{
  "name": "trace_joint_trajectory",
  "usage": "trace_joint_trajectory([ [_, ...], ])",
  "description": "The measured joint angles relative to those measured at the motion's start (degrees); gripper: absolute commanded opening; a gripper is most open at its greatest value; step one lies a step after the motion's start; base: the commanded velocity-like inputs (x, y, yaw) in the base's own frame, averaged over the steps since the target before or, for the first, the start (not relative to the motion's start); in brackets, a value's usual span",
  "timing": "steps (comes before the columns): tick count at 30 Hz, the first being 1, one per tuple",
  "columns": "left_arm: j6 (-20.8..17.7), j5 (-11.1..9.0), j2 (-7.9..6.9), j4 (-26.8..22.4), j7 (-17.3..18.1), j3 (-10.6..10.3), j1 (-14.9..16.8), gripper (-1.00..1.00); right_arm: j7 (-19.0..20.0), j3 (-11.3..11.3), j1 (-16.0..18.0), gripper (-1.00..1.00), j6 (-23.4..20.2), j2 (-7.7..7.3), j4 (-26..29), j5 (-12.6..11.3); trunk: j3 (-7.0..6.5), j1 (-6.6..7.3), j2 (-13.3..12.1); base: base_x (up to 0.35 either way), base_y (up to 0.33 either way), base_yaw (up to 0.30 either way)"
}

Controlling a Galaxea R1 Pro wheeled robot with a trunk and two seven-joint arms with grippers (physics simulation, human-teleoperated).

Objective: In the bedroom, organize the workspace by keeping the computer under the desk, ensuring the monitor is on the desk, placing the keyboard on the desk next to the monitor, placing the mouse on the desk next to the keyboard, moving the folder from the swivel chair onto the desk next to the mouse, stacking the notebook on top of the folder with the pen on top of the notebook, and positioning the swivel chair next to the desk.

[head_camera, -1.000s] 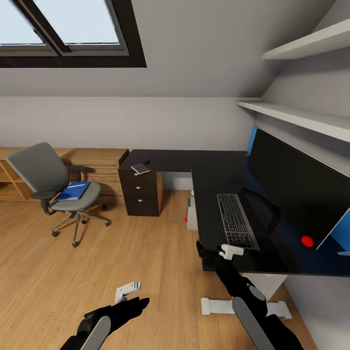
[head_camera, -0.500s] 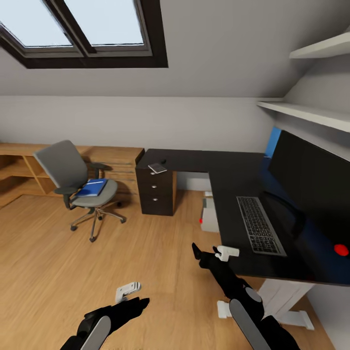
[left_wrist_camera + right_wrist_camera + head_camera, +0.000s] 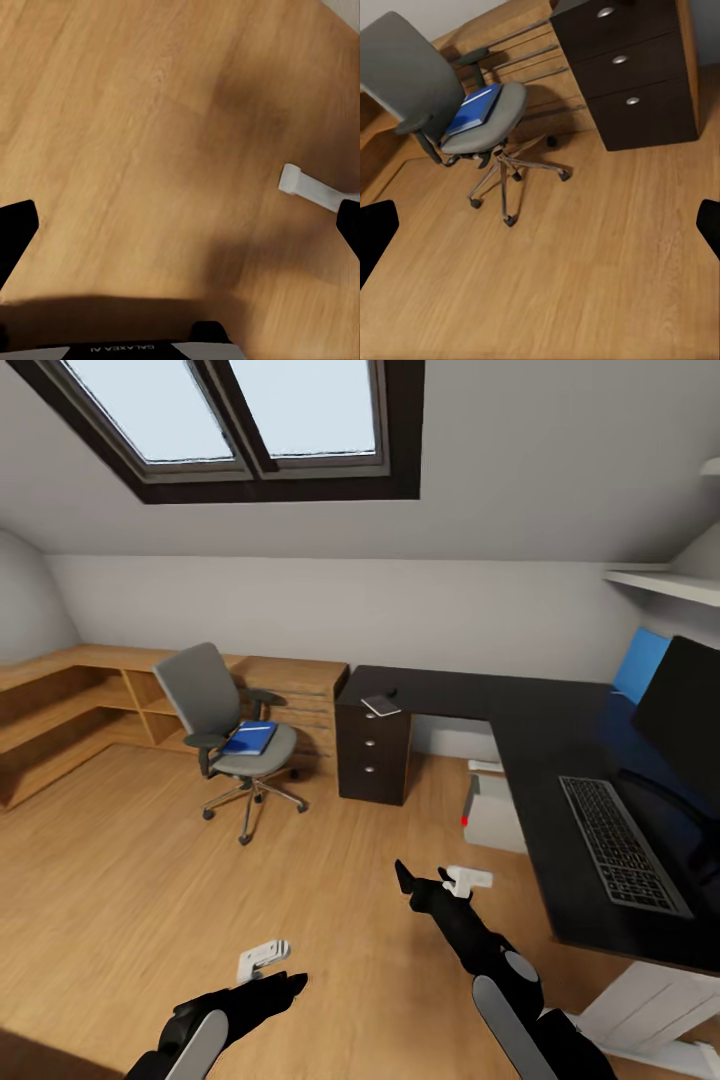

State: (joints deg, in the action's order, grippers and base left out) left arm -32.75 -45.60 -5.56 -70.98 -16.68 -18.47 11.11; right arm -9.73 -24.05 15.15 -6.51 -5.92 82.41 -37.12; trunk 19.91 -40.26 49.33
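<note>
The grey swivel chair (image 3: 215,700) stands on the wood floor left of the desk (image 3: 540,720), with the blue folder (image 3: 250,738) lying on its seat. The right wrist view looks at the chair (image 3: 412,75), the folder (image 3: 472,109) and the drawer unit (image 3: 637,71). The grey notebook (image 3: 380,705) and the tiny black mouse (image 3: 392,692) lie above the drawers. The keyboard (image 3: 622,845) lies in front of the monitor (image 3: 690,720). The grey computer (image 3: 492,815) sits under the desk. My left gripper (image 3: 262,957) (image 3: 180,232) and right gripper (image 3: 468,878) (image 3: 540,225) hang open over bare floor, holding nothing.
Low light-wood shelving (image 3: 80,710) runs along the left wall and behind the chair. A skylight (image 3: 250,420) is overhead. A blue panel (image 3: 640,663) and a white shelf (image 3: 665,582) are on the right wall. A white desk leg (image 3: 650,1000) stands near my right arm.
The whole view has swung left, so the desk and monitor have slid toward the right edge and the chair toward the middle. Both arms keep their pose in the view.
</note>
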Motion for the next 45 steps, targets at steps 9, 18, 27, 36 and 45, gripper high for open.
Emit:
trace_joint_trajectory([
  [9, 0.0, 0.1, 0.01, 0.0, 0.0, -2.8, 0.0, 1.0, 1.6, 0.0, 0.0, 1.0, 0.1, -0.16, -0.9, 0.0, 0.0, 0.02, 0.0, 0.163, 0.297, 0.011],
  [18, -0.1, 0.1, 0.15, 0.3, -0.2, -3.4, 0.0, 1.0, 1.7, 0.0, 0.0, 1.0, 0.1, -0.09, -1.8, 0.0, 0.0, 0.03, 0.0, 0.297, 0.177, 0.0],
  [27, -0.2, 0.0, 0.17, 0.4, -0.2, -3.4, 0.0, 1.0, 1.7, 0.1, 0.0, 1.0, -0.1, -0.11, -2.0, 0.0, 0.0, 0.03, 0.0, 0.319, 0.066, 0.0],
  [36, -0.2, 0.1, 0.17, 0.4, -0.2, -4.2, 0.0, 1.0, 1.6, 0.1, 0.0, 1.0, -0.1, -0.06, -2.0, 0.0, 0.0, 0.03, 0.0, 0.321, -0.074, 0.0],
  [45, -0.1, 0.1, 0.17, 0.4, -0.2, -4.2, 0.0, 1.0, 1.5, 0.1, 0.0, 1.0, -0.1, -0.05, -2.0, 0.0, 0.0, 0.03, 0.0, 0.321, -0.08, 0.0],
])
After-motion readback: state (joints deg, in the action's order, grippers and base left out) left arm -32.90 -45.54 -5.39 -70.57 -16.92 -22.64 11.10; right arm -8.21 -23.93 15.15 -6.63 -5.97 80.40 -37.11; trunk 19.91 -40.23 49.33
